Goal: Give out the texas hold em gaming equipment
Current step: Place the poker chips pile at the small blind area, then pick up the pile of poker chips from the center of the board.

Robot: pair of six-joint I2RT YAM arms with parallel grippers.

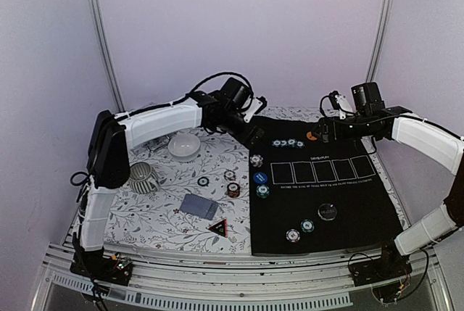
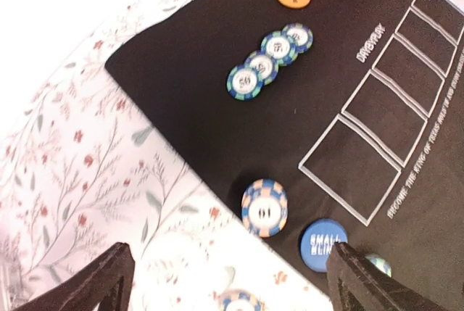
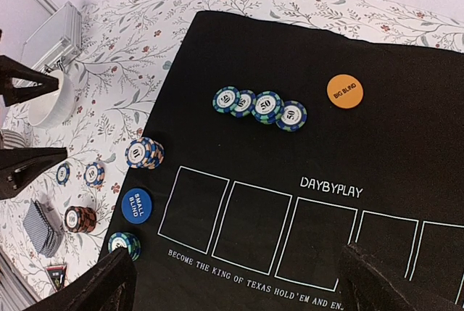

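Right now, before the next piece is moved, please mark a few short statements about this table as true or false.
1. The orange BIG BLIND button lies on the black mat. True.
2. The playing cards lie on that mat. False: they lie on the floral cloth.
3. The left pincer grips a chip. False: it is open and holds nothing.
4. Four green-edged chips form a row beside the orange button. True.
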